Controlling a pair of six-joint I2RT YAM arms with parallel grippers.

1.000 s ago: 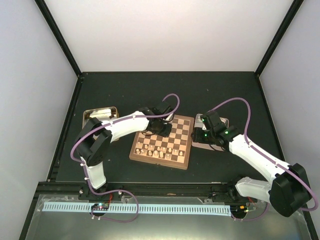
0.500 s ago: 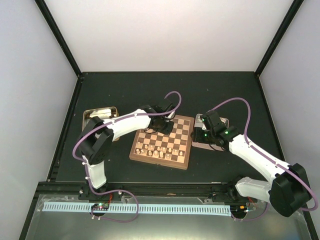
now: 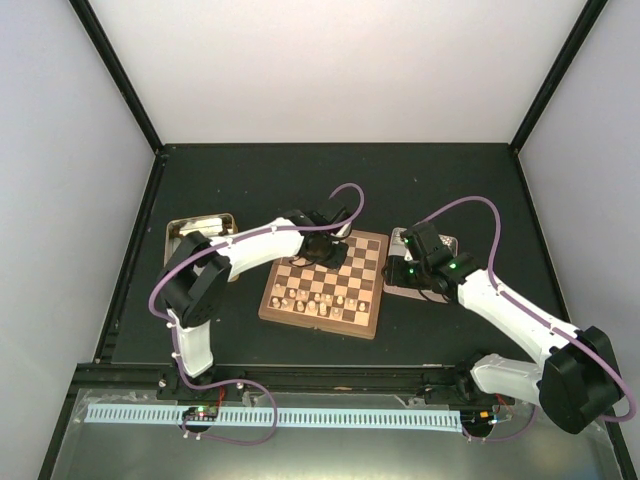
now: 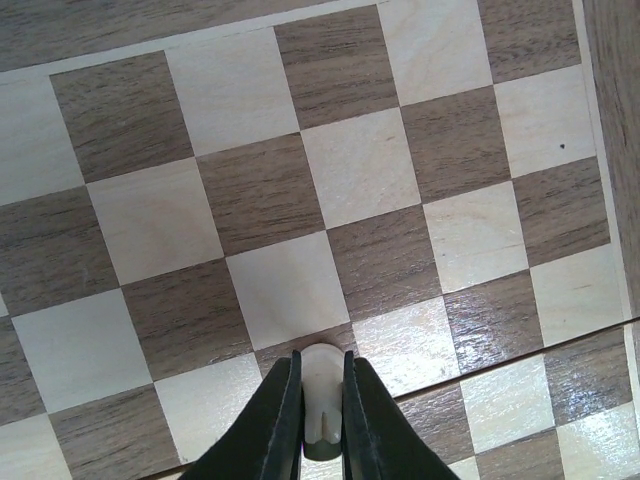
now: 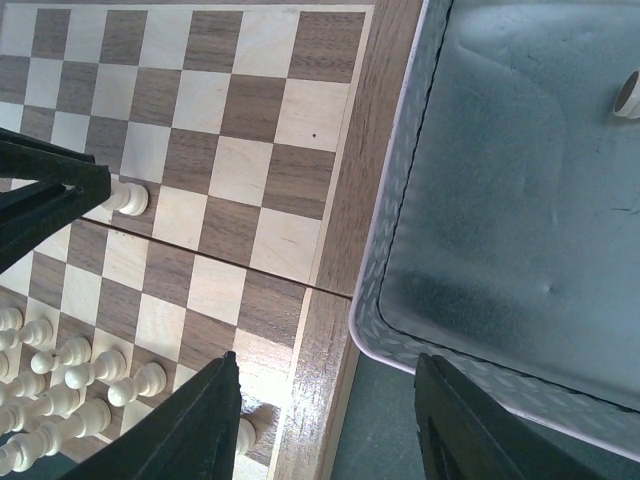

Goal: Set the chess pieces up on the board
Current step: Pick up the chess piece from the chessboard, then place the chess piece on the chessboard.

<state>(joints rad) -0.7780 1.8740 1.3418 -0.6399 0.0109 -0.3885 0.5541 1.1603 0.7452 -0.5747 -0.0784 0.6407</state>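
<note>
My left pincer (image 4: 320, 365) is pinching a pale piece (image 4: 322, 395). It is over the board (image 3: 318, 321), close to the middle, right by the fold line (image 4: 520, 358) that runs across the wood. I cannot tell if the piece touches the board.

The board lies in the middle of the table (image 3: 450, 190), a bit closer to the near edge. More pale pieces (image 5: 60, 390) stand close together in rows on the near side of the board.

My right pincer (image 5: 325, 380) is spread wide and holds nothing. It hangs over the right edge of the board and the rim of a tin (image 5: 395, 200). The tin sits on the table just beside the right side of the board. A lone piece (image 5: 628, 95), pale too, lies inside the tin, well away from my pincer.

The other tin (image 3: 200, 232) sits near the left edge of the table, apart from the board.
</note>
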